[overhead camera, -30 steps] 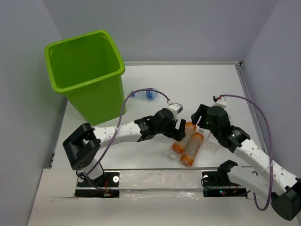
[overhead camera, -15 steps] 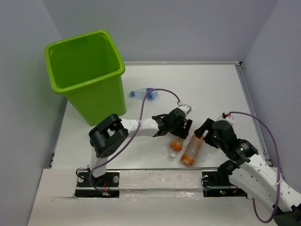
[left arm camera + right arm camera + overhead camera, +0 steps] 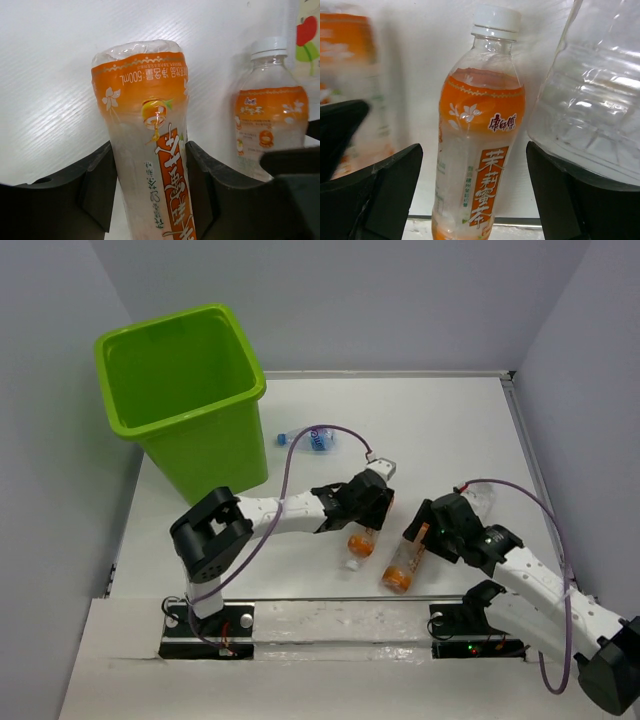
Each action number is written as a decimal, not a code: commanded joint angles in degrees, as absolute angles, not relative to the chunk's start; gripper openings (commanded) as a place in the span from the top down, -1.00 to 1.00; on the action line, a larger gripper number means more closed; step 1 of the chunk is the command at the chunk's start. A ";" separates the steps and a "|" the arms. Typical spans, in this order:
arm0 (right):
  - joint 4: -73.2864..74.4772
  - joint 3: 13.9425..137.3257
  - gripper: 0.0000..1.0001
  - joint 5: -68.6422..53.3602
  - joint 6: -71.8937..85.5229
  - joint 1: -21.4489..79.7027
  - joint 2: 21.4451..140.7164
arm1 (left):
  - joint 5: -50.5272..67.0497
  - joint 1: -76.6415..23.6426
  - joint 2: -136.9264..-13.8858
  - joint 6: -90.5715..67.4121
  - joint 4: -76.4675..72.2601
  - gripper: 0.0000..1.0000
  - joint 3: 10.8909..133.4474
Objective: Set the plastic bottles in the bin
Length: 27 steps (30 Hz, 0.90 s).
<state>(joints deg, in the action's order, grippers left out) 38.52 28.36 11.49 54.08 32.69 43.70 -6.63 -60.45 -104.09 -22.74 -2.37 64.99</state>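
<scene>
The lime-green bin (image 3: 185, 390) stands at the far left. My left gripper (image 3: 364, 523) (image 3: 150, 160) is shut on an orange-drink bottle (image 3: 358, 543) (image 3: 150, 140), and both fingers press its sides. A second orange bottle (image 3: 400, 565) (image 3: 480, 145) lies beside it on the table, between the fingers of my open right gripper (image 3: 416, 535) (image 3: 475, 165) with gaps on both sides. That bottle also shows in the left wrist view (image 3: 270, 130). A blue-labelled bottle (image 3: 308, 438) lies near the bin. A clear bottle (image 3: 595, 100) (image 3: 480, 502) lies just right of my right gripper.
The bin's wall is close behind the left arm's elbow. The table's raised right edge (image 3: 525, 440) runs behind the right arm. The near table edge (image 3: 340, 605) lies just below the bottles.
The left gripper has closed on the orange bottle and drawn it slightly toward the left. The right gripper has opened wider and come down around the other orange bottle.
</scene>
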 commanded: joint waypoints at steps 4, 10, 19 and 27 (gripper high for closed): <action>26.29 25.58 -0.80 8.44 53.35 32.87 51.32 | -17.74 -60.65 -85.00 -21.10 -0.09 0.16 66.53; 18.56 24.61 -0.58 8.70 52.91 32.87 56.16 | -27.32 -59.33 -73.06 -18.81 4.91 0.16 72.32; 15.47 24.08 0.20 5.02 51.42 33.49 52.05 | -35.42 -40.54 -62.93 -12.22 1.33 0.16 82.70; 19.25 30.40 0.21 10.98 50.28 42.97 47.11 | -34.19 -19.98 -66.88 -10.19 0.44 0.15 94.64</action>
<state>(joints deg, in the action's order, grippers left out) 19.44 24.93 7.31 51.64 38.33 48.36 -33.17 -25.47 -64.34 -12.40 3.77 89.06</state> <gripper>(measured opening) 0.555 0.604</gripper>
